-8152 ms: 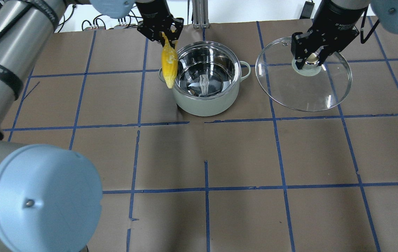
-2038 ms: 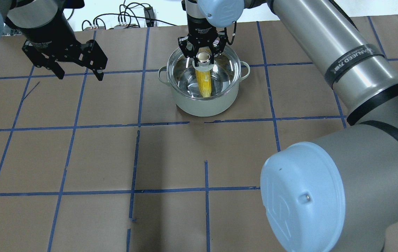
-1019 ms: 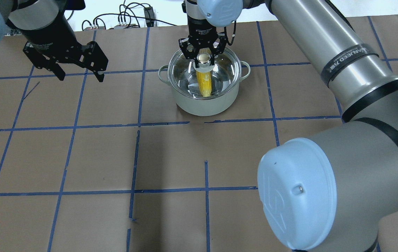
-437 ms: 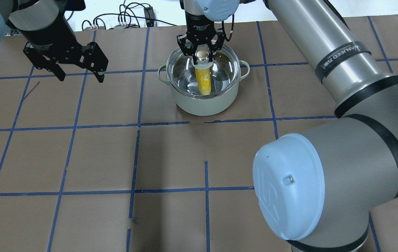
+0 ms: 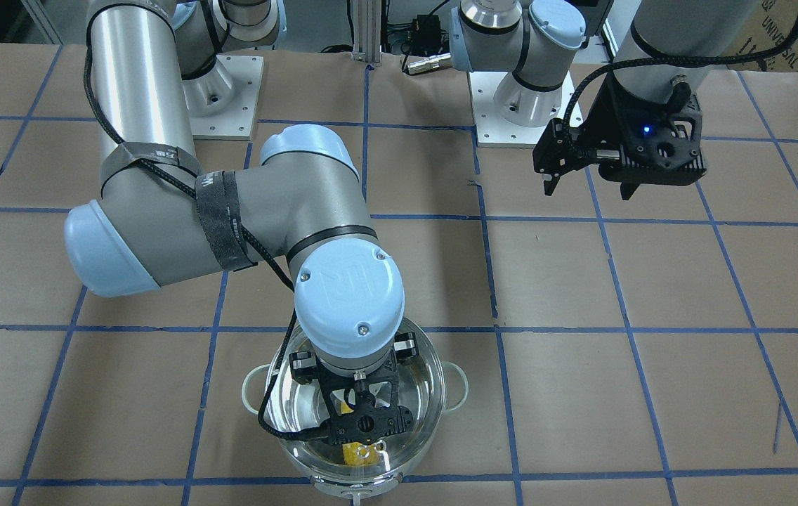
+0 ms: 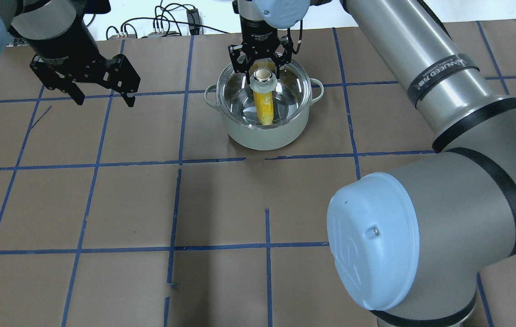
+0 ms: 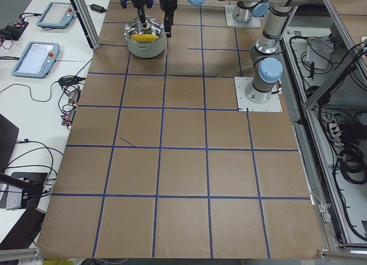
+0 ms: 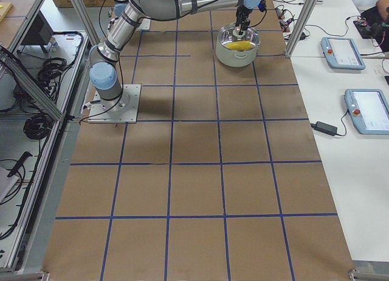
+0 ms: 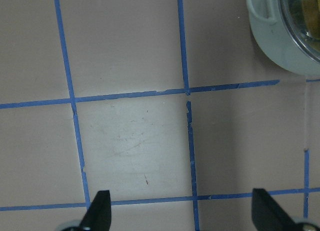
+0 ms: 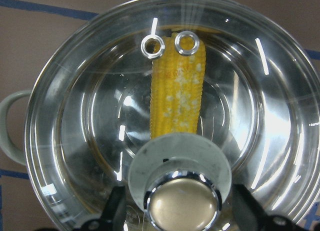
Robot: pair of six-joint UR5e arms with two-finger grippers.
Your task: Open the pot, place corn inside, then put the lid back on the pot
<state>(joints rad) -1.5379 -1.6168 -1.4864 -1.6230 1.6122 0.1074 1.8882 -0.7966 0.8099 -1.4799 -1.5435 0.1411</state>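
The pot (image 6: 262, 136) stands at the table's far middle with the glass lid (image 6: 290, 91) seated on it. The yellow corn (image 6: 265, 106) lies inside and shows through the glass, as in the right wrist view (image 10: 177, 98). My right gripper (image 6: 258, 71) hovers just above the lid's shiny knob (image 10: 182, 205). It is open, with its fingers (image 10: 112, 211) clear of the knob on both sides. My left gripper (image 6: 102, 96) is open and empty, above the table to the pot's left. Its fingertips (image 9: 98, 211) show over bare paper.
Brown paper with a blue tape grid (image 6: 267, 156) covers the table. Cables and boxes (image 6: 162, 27) lie past the far edge. Tablets (image 8: 343, 47) lie on a side bench. The right arm's large elbow (image 6: 389, 245) spans the table's right half.
Since 8 s ago the corn went from my left gripper into the pot, and the lid moved from the right onto it. In the last second the right gripper opened.
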